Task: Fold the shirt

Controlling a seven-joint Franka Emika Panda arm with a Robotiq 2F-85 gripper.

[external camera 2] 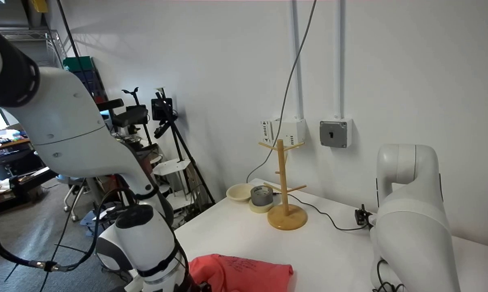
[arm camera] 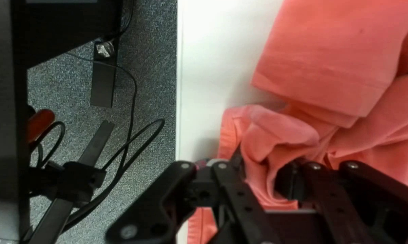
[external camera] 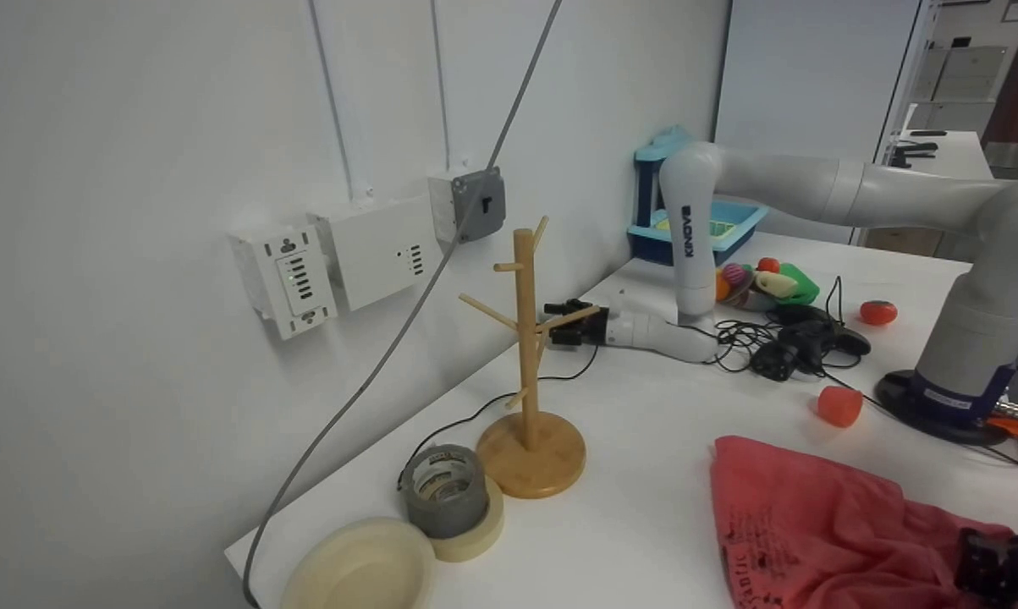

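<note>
shirt point(arm camera: 329, 61) near table edge point(arm camera: 179, 84), white tabletop point(external camera: 644, 474) toward peg stand point(external camera: 527, 364)

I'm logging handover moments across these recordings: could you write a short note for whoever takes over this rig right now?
Gripper: fingers on either side of a bunch of shirt; whether they clamp it I can't tell.
Place: shirt rumpled on the white table, part of it near the edge.
Done: fingers at the shirt; some layers overlap, but no neat finished fold shows.
Left: the folding, probably bringing this bunch over, then flattening.
</note>
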